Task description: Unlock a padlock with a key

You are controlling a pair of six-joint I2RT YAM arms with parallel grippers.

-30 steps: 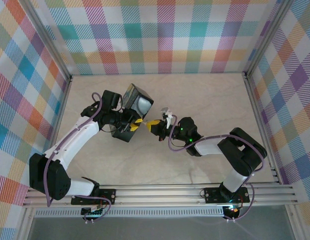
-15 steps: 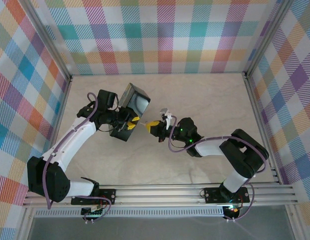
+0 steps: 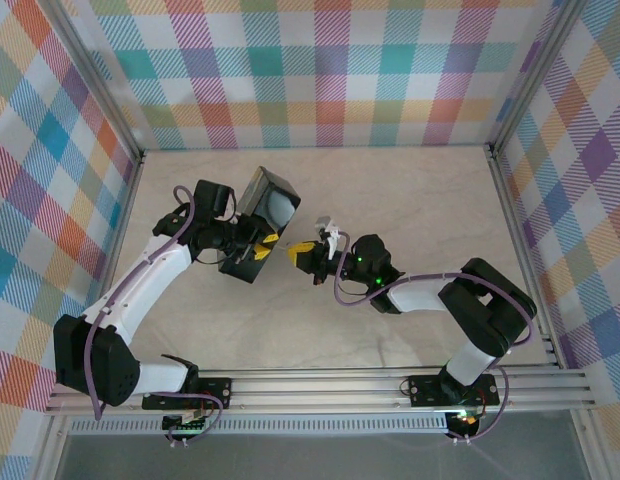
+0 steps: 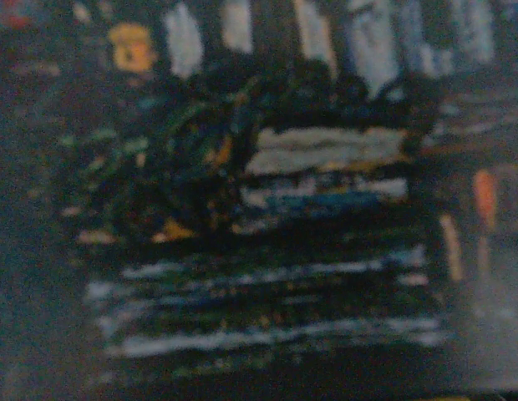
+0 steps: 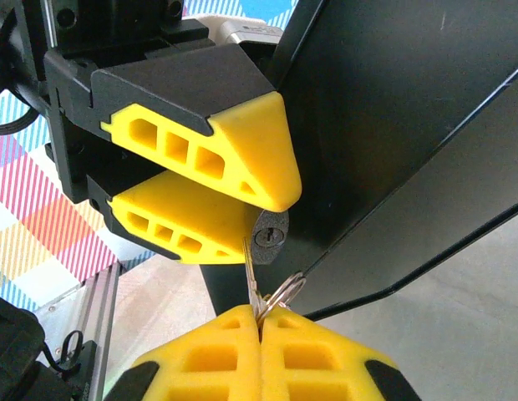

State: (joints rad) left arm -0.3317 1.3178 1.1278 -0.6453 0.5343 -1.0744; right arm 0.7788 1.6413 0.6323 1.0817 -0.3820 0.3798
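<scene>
In the right wrist view, the left gripper has its yellow fingers clamped on the small dark grey padlock, whose keyhole faces the camera. My right gripper is shut on the silvery key and its ring. The key blade points up, and its tip sits just left of the keyhole, against the padlock's edge. From above, the left gripper and right gripper meet tip to tip at the table's middle. The left wrist view is dark and blurred.
The black box with the painted lid stands tilted right behind the left gripper, and its dark wall takes up the right side of the right wrist view. Checkered walls enclose the pale table on three sides.
The left gripper and the box have shifted slightly left and back. The right gripper followed to the left with the key. Almost nothing moved in the last half second.
</scene>
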